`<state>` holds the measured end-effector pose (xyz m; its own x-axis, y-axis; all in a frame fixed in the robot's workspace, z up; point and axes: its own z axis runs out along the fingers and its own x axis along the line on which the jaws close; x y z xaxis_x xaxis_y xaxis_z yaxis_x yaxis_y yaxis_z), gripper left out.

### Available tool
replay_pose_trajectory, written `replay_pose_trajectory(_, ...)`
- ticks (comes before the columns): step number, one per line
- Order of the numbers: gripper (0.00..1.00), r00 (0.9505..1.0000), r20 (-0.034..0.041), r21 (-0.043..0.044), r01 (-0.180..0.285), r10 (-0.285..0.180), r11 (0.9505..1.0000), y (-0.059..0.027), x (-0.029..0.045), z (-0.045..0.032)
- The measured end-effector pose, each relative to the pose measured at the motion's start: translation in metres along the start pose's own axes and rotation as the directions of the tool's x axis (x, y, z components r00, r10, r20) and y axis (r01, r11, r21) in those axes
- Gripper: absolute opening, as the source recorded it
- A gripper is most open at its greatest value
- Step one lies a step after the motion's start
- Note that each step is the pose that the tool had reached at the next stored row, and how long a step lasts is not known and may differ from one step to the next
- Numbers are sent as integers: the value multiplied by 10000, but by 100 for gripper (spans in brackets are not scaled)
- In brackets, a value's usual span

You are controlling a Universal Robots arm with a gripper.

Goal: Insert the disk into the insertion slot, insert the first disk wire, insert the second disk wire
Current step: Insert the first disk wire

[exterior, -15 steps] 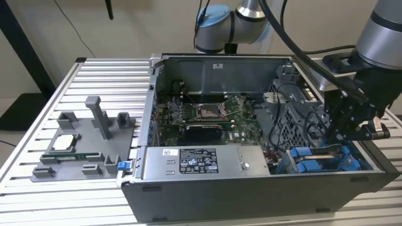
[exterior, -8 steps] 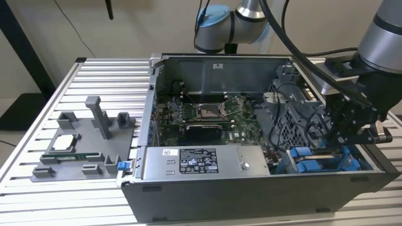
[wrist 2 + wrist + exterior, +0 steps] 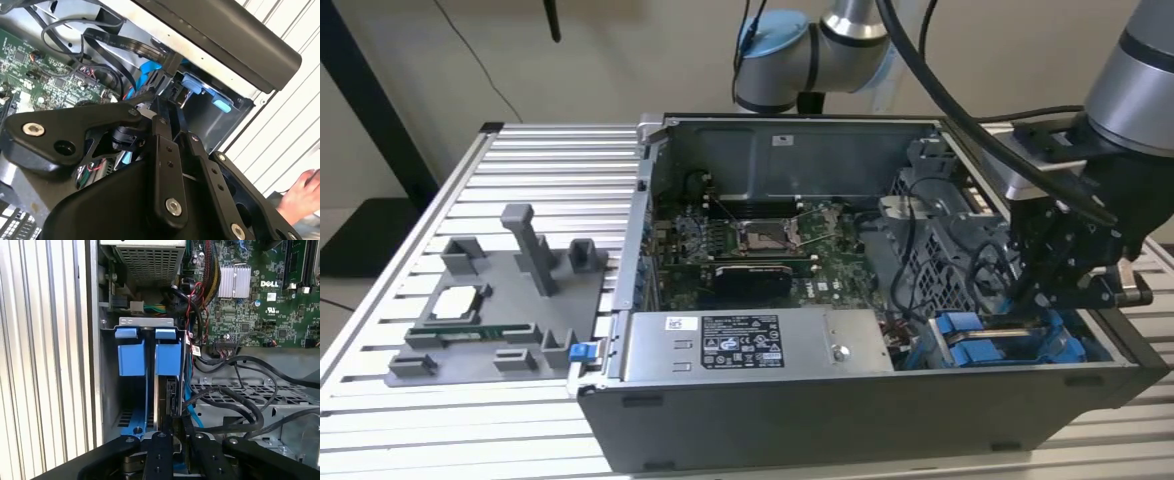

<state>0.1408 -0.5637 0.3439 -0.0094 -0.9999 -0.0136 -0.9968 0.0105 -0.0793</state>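
Black printed label (image 3: 738, 343) on top of grey power-supply box (image 3: 847, 345): dense small print and marks, not legible. Small white sticker (image 3: 676, 323) just beside it, also unreadable. Pale sticker (image 3: 783, 139) on case back wall, nothing legible. White logo lettering (image 3: 270, 284) on green motherboard (image 3: 240, 310), near finned heatsink (image 3: 234, 282). Small white tag (image 3: 196, 350) on a cable, print not legible.

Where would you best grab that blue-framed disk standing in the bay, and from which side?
Probably by its exposed thin edge, pinching across the two flat faces. The disk stands on edge in the insertion slot, whose grey walls flank it, so only the case's open side gives access. The gripper sits at that edge.
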Motion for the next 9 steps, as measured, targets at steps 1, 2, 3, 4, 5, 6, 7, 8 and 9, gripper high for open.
replay_pose_trajectory(1, 0, 10000, -2, -3, 5, -5, 10000, -6, 0, 3)
replay_pose_trajectory(2, 0, 10000, -3, -4, 8, -8, 10000, -12, 0, 7)
replay_pose_trajectory(3, 0, 10000, -2, -5, 12, -12, 10000, -19, 0, 13)
replay_pose_trajectory(4, 0, 10000, -1, -5, 17, -17, 10000, -24, -1, 17)
replay_pose_trajectory(5, 0, 10000, 3, -5, 17, -17, 10000, -26, -1, 22)
replay_pose_trajectory(6, 0, 10000, 8, -5, 16, -16, 10000, -28, 0, 28)
replay_pose_trajectory(7, 0, 10000, 13, -5, 15, -15, 10000, -29, 0, 32)
replay_pose_trajectory(8, 0, 10000, 19, -5, 15, -15, 10000, -29, 0, 37)
replay_pose_trajectory(9, 0, 10000, 25, -5, 15, -15, 10000, -30, 0, 43)
